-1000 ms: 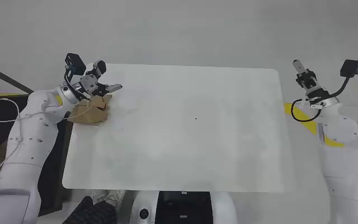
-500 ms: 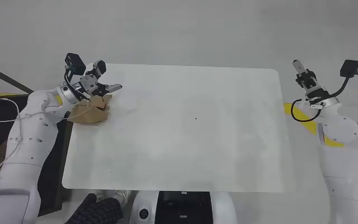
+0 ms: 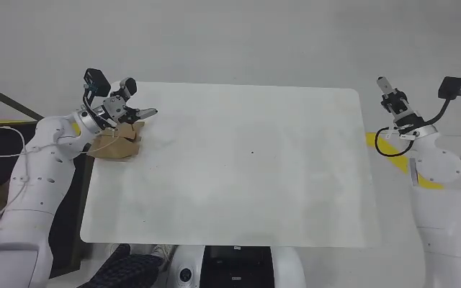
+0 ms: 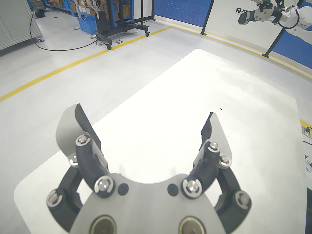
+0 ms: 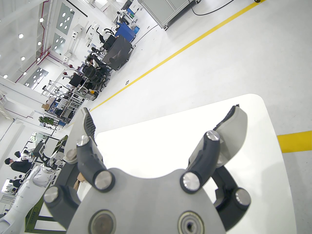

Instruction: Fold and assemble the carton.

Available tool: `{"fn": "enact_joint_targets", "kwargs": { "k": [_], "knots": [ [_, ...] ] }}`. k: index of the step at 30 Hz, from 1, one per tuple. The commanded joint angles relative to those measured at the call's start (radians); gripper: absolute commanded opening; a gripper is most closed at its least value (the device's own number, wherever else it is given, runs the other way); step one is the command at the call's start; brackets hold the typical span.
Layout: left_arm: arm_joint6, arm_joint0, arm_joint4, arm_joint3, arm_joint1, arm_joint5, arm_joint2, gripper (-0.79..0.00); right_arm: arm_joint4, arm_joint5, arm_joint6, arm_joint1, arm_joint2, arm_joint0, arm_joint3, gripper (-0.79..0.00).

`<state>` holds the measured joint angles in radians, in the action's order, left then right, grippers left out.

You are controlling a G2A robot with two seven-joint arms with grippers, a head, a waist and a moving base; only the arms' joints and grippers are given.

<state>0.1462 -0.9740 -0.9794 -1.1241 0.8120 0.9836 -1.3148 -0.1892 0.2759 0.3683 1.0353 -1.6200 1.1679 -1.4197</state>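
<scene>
Pale factory floor with yellow lines surrounds the white rounded-corner table (image 3: 252, 187) as I stand watching. Near its far left corner lies the brown cardboard carton (image 3: 119, 146), a flattish, partly folded piece resting at the table's left edge. How far its flaps are formed I cannot tell from above. The left gripper (image 4: 144, 110) hangs high over the carton's far side, its two black-padded fingers (image 4: 70, 127) spread wide with nothing between them. The right gripper (image 5: 159, 108) is likewise released and empty, held off beyond the table's right edge, well apart from the carton.

To my eye the job is barely begun: the carton needs taking hold of and bringing onto open tabletop. To do that well, the left arm should come down with one pad against a free flap edge rather than on the flat face. It should close firmly on a single layer, then slide the carton toward the middle where both arms can reach it. Cardboard like this probably bends where pinched, so gripping near a crease looks safer. The risk I see is nudging it off the edge.
</scene>
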Motion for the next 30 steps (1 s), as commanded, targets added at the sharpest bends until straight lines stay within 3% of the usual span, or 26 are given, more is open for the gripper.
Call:
{"fn": "enact_joint_targets", "kwargs": {
  "k": [1, 10, 23, 30],
  "knots": [
    [0.000, 0.000, 0.000, 0.000, 0.000, 0.000, 0.000, -0.001, 0.000, 0.000, 0.000, 0.000, 0.000, 0.000, 0.000, -0.001],
    [-0.156, 0.019, 0.299, 0.169, -0.014, 0.027, -0.076, 0.000, 0.000, 0.000, 0.000, 0.000, 0.000, 0.000, 0.000, 0.000],
    [-0.568, 0.094, 0.812, 0.419, -0.032, 0.029, -0.109, 0.000, 0.000, 0.000, 0.000, 0.000, 0.000, 0.000, 0.000, 0.000],
    [-0.791, 0.139, 0.966, 0.525, -0.046, 0.022, -0.117, 0.000, 0.000, 0.000, 0.000, 0.000, 0.000, 0.000, 0.000, 0.000]
  ]
}}
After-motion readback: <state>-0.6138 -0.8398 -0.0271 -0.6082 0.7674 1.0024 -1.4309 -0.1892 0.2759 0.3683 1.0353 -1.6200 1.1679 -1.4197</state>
